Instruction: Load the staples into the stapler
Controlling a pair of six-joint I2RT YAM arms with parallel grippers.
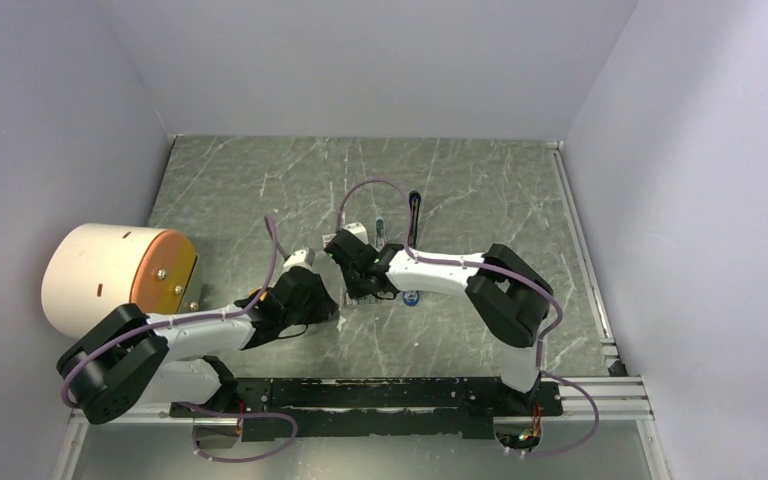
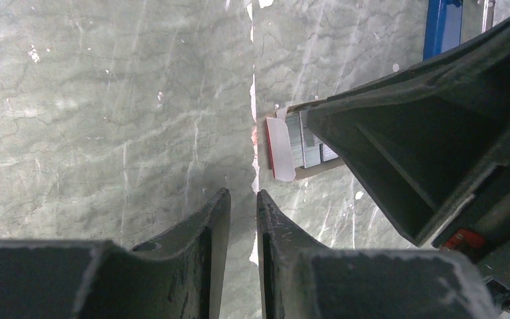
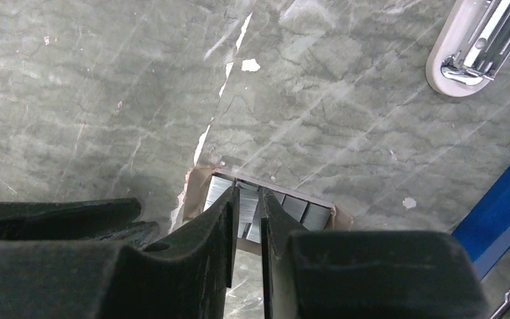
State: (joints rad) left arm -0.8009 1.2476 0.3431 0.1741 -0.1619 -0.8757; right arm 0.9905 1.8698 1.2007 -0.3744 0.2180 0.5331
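The staples (image 3: 295, 207) are grey metal strips lying in a small open cardboard tray on the marble table. My right gripper (image 3: 247, 193) reaches down into the tray, its jaws closed to a narrow gap with one strip between the tips. In the top view it (image 1: 358, 278) sits at the table's middle. My left gripper (image 2: 242, 194) is slightly open and empty, just short of the tray's white and red flap (image 2: 280, 147). The blue stapler (image 3: 505, 206) lies right of the tray. It also shows in the left wrist view (image 2: 441, 26) and the top view (image 1: 415, 212), partly under my right arm.
A pale grey piece with a metal rail (image 3: 478, 46) lies beyond the tray. A big white cylinder with an orange face (image 1: 110, 275) stands at the left, close to my left arm. Grey walls close in three sides.
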